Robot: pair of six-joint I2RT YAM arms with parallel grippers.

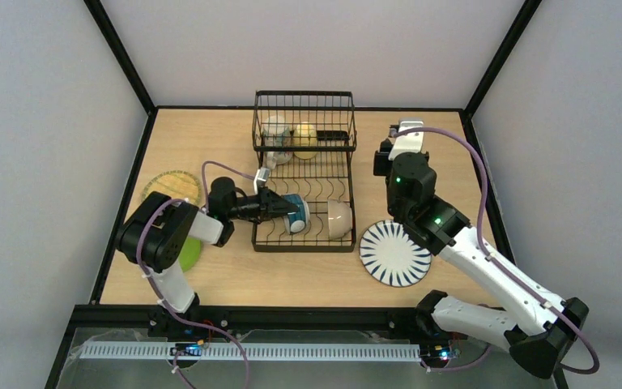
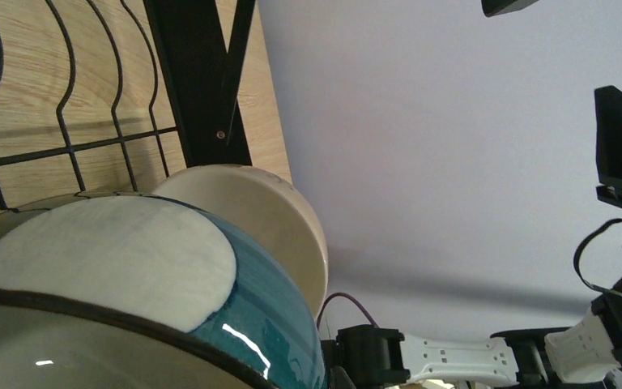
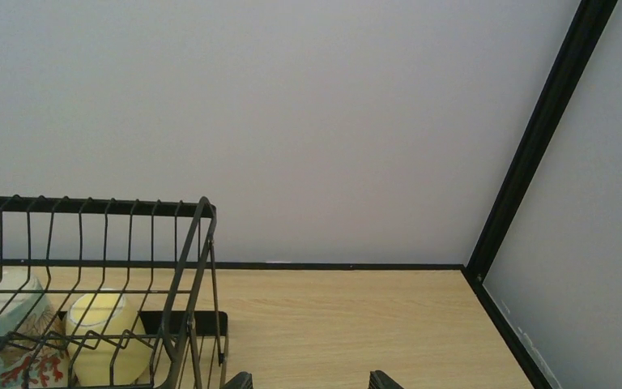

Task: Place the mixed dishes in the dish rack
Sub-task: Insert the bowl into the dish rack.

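The black wire dish rack (image 1: 304, 174) stands mid-table. Its raised basket holds the coral-patterned mug (image 1: 275, 130) and the yellow mug (image 1: 305, 139); both also show in the right wrist view, the coral-patterned mug (image 3: 8, 324) and the yellow mug (image 3: 109, 336). My left gripper (image 1: 274, 204) is shut on the rim of the blue-white bowl (image 1: 296, 213), which lies on its side in the rack's near end and fills the lower left of the left wrist view (image 2: 129, 267). The white bowl (image 1: 339, 219) rests beside it and shows behind it (image 2: 267, 219). My right gripper (image 3: 312, 381) is open and empty, beside the basket's right.
The white plate with dark radial stripes (image 1: 394, 253) lies flat on the table right of the rack's near corner. The yellow woven-look plate (image 1: 172, 188) lies at the far left. The lime-green plate (image 1: 188, 253) is partly under my left arm.
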